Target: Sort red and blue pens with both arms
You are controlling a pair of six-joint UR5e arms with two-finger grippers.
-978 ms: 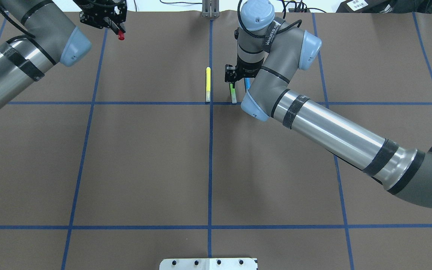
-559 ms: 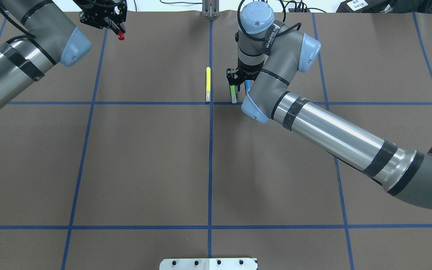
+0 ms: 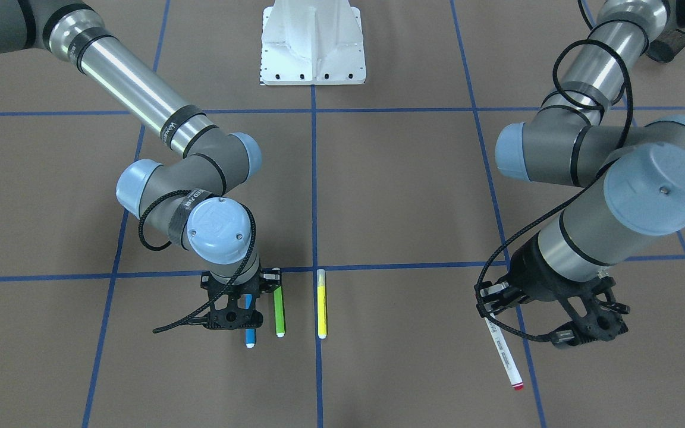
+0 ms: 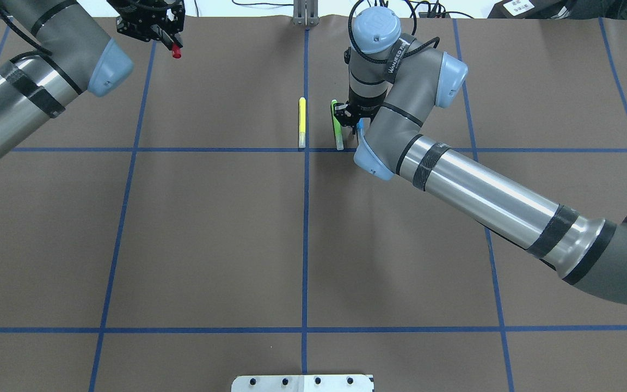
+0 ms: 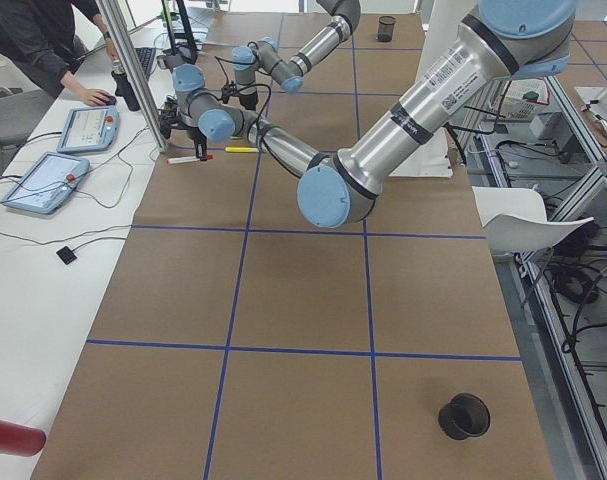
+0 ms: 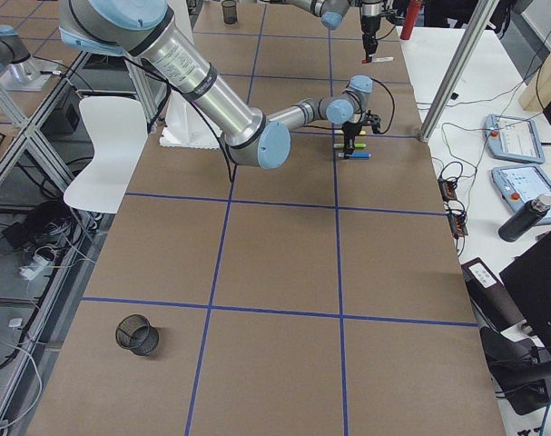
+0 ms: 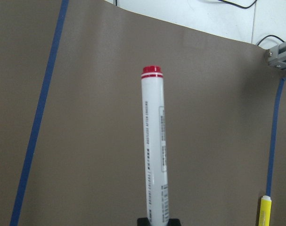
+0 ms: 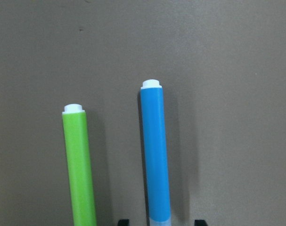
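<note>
Front view: the left pincer (image 3: pixel 493 301) grasps the red pen (image 3: pixel 504 356), right of frame.

Right wrist view: the right pincer (image 8: pixel 160 221) is released, straddling the blue pen (image 8: pixel 154 150) lying centre-frame on the bench (image 8: pixel 227 70). It should probably close squarely, clear of the green pen (image 8: pixel 79 165) just left.

I've shifted the right gripper (image 4: pixel 354 121) slightly, still over the blue pen (image 3: pixel 250 336), and it looks lower now. From overhead, the green marker shows full length and the blue pen is mostly covered.
</note>
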